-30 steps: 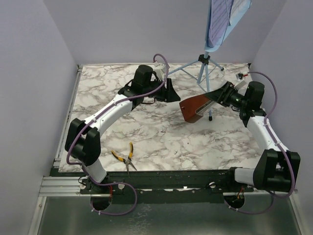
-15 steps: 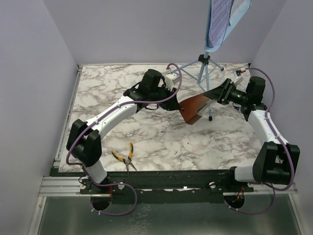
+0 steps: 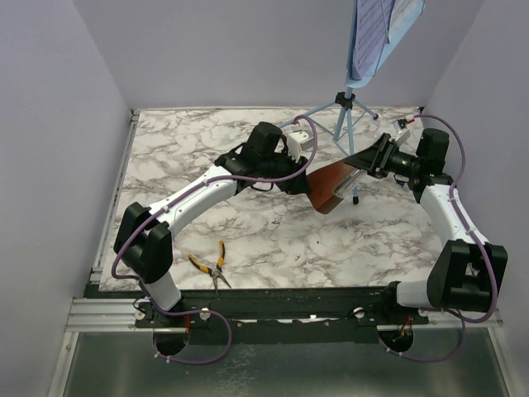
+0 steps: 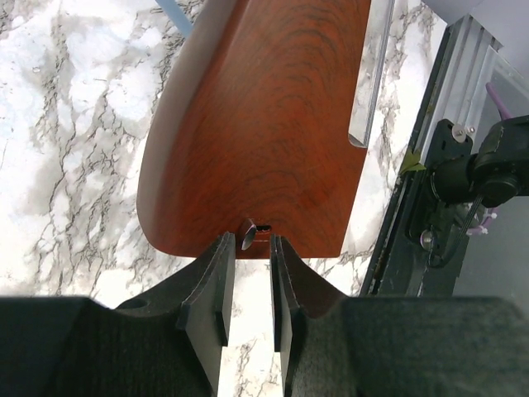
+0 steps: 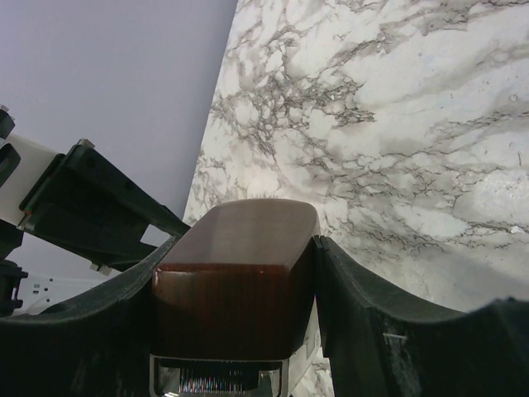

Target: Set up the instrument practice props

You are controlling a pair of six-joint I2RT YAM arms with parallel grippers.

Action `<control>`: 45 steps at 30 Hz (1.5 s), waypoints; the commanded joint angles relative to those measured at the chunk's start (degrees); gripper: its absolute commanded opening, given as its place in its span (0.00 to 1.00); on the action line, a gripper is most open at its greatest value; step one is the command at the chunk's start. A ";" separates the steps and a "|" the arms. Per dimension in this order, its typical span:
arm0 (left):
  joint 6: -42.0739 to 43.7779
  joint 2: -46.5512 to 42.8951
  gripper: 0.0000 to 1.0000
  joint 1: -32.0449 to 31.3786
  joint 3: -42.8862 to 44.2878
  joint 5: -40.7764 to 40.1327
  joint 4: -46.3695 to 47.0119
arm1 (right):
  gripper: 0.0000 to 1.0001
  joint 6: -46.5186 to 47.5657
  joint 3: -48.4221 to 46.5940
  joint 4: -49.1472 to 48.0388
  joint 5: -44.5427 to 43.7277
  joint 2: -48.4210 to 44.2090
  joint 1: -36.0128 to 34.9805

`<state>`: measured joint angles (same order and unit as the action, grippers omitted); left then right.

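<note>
Left gripper (image 4: 250,241) has swung right, up to the metronome (image 3: 325,184).
Its fingers (image 4: 216,281) stand narrow, with a small nub (image 4: 248,232) on the metronome's edge between their tips. The right gripper (image 5: 240,244) clamps the metronome, holding it tilted above the desk (image 3: 248,240), just before the stand (image 3: 347,112).

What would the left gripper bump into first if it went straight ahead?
The small knob on the side of the brown metronome. It sits right at the tips of the left gripper. It may already be touching, because depth is unclear.
</note>
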<state>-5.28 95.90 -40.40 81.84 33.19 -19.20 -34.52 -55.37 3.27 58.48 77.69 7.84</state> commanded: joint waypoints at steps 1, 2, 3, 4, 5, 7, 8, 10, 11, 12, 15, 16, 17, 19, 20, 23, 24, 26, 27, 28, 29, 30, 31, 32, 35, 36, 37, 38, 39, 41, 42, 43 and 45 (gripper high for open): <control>1.33 -0.85 0.28 -1.15 0.45 -0.33 -0.14 | 0.00 -2.39 -2.77 -0.39 4.64 -1.76 0.27; 1.46 -0.82 0.27 -1.36 0.36 -0.40 -0.13 | 0.00 -2.44 -2.66 -0.28 4.44 -1.83 0.25; 1.55 -0.80 0.27 -1.51 0.38 -0.44 -0.16 | 0.00 -2.44 -2.48 -0.28 4.31 -1.85 0.30; 1.55 -0.75 0.26 -1.67 0.46 -0.64 -0.14 | 0.00 -2.56 -2.40 -0.28 4.15 -1.92 0.17; 1.54 -0.67 0.26 -1.92 0.50 -0.85 -0.13 | 0.00 -2.72 -2.30 -0.39 4.12 -1.99 0.25; 1.74 -0.46 0.24 -2.23 0.47 -1.50 -0.13 | 0.00 -3.02 -1.77 -0.65 3.82 -2.19 0.02; 1.71 -0.24 0.21 -2.45 0.46 -1.98 -0.13 | 0.00 -2.94 -1.64 -0.51 3.05 -2.45 -0.20; 1.64 0.14 0.18 -2.87 0.51 -2.86 -0.18 | 0.00 -3.04 -1.16 -0.27 1.11 -3.11 -0.69; 1.68 0.23 0.17 -3.09 0.49 -3.22 -0.18 | 0.00 -3.56 -0.79 -0.58 -0.39 -3.40 -1.34; 1.74 0.41 0.13 -3.40 0.54 -3.50 -0.14 | 0.00 -3.83 -0.55 -0.59 -1.81 -3.60 -2.14; 1.83 0.89 0.07 -4.30 0.38 -5.25 -0.13 | 0.00 -3.91 0.05 -0.22 -7.84 -4.10 -5.97; 2.15 1.09 0.06 -4.70 0.21 -6.35 -0.13 | 0.00 -4.32 1.00 -0.85 -9.98 -4.51 -6.96; 2.35 1.22 0.04 -4.98 -0.04 -7.42 -0.13 | 0.00 -4.59 1.99 -1.48 -12.22 -4.92 -7.76; 2.85 1.99 0.02 -5.40 -0.52 -9.12 -0.18 | 0.00 -4.88 3.88 -2.66 -15.94 -5.86 -8.76; 2.99 2.50 0.01 -5.66 -0.71 -9.91 -0.15 | 0.00 -4.75 4.64 -2.73 -17.26 -6.21 -9.19; 2.58 4.90 0.00 -7.30 -0.88 -11.80 -0.31 | 0.00 -3.45 6.19 -2.74 -21.54 -7.75 -9.42; 2.40 5.36 0.00 -8.02 -0.98 -12.53 -0.31 | 0.00 -2.84 6.56 -2.72 -21.96 -8.09 -9.50; 1.78 6.27 0.00 -9.29 -1.15 -14.57 -0.31 | 0.00 -1.50 7.42 -4.80 -22.26 -8.56 -9.96; 1.03 6.49 0.00 -9.55 -1.32 -15.34 -0.23 | 0.00 -0.92 8.01 -5.20 -22.27 -8.67 -10.26; 0.41 6.59 0.00 -9.69 -1.63 -16.33 0.11 | 0.00 -0.41 9.30 -6.21 -22.46 -9.17 -10.59; -0.45 6.76 0.00 -9.69 -1.73 -17.48 0.53 | 0.00 -0.16 10.65 -7.28 -22.63 -9.74 -10.92; -1.24 6.78 0.00 -9.70 -1.84 -18.13 0.80 | 0.00 -0.01 12.31 -8.65 -22.79 -10.34 -11.12; -1.75 6.68 0.00 -9.70 -2.29 -18.24 1.60 | 0.00 0.00 13.98 -10.10 -22.95 -10.77 -11.24; -2.25 6.52 0.00 -9.74 -2.88 -17.88 2.35 | 0.00 0.00 15.05 -10.65 -23.17 -11.09 -11.22; -4.03 6.74 0.00 -9.72 -4.60 -16.37 5.03 | 0.00 0.44 17.09 -11.26 -23.36 -11.34 -11.72; -4.76 6.91 0.00 -9.72 -4.96 -16.08 5.52 | 0.00 0.54 17.75 -11.67 -23.81 -11.83 -11.93; -5.21 7.17 0.00 -9.70 -5.34 -15.44 6.08 | 0.00 0.74 18.62 -12.30 -24.25 -12.48 -12.26; -5.70 7.35 0.00 -9.65 -5.75 -14.80 6.78 | 0.00 1.00 19.44 -12.56 -25.14 -13.17 -12.59; -6.35 7.33 0.00 -9.69 -6.34 -14.01 7.54 | 0.00 1.36 20.22 -12.96 -26.49 -14.04 -13.31; -7.23 7.58 0.00 -9.74 -7.28 -11.75 9.32 | 0.00 1.88 22.90 -15.22 -29.44 -16.02 -14.96; -7.68 7.70 0.00 -9.70 -7.56 -10.62 10.04 | 0.00 1.64 24.69 -17.00 -30.90 -17.12 -15.61; -8.26 8.02 0.00 -9.70 -7.85 -9.86 10.50 | 0.00 1.05 26.07 -18.39 -32.20 -17.88 -16.02; -9.20 8.26 0.00 -9.70 -8.72 -8.73 11.01 | 0.00 0.58 28.19 -20.55 -34.09 -19.21 -16.64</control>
<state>-10.94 102.85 -49.43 75.00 18.70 -15.44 -30.85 -30.41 -8.82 27.51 61.69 -6.61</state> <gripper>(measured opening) 0.017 0.601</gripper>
